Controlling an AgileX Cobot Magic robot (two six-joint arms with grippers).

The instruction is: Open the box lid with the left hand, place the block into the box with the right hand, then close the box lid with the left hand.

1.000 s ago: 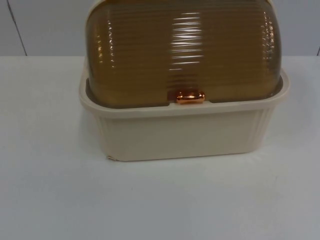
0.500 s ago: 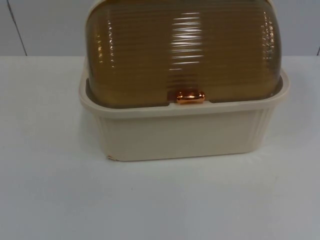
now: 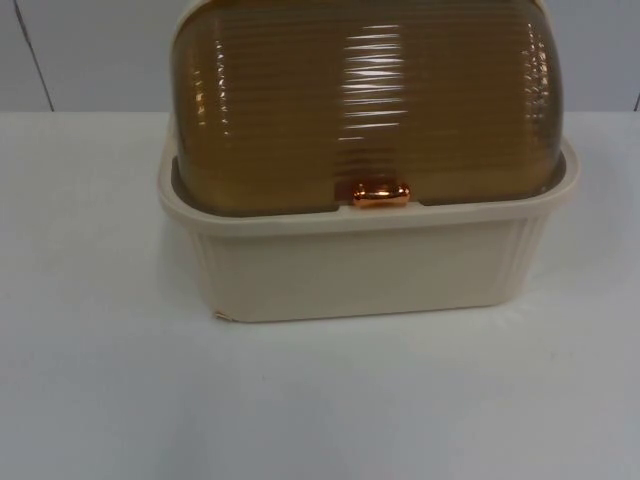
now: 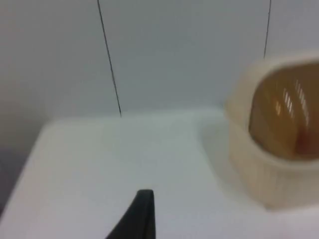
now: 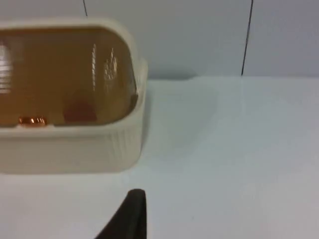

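Top view: box [image 3: 365, 260] unmoved since earlier, amber lid [image 3: 365, 110] shut; both tools' finger state cannot tell.

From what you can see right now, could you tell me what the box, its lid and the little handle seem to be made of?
The box looks like cream plastic, matte, with moulded ribs at its corners. The lid looks like amber see-through plastic, glossy and ridged, with bright streaks of reflected light. The handle has a shiny copper finish; it could be metal or plated plastic.

My box [image 3: 360, 265] looks like matt cream plastic, its ribbed lid [image 3: 365, 100] glossy see-through amber plastic, shiny copper-coloured handle [image 3: 380, 194], smooth white table [image 3: 320, 400].
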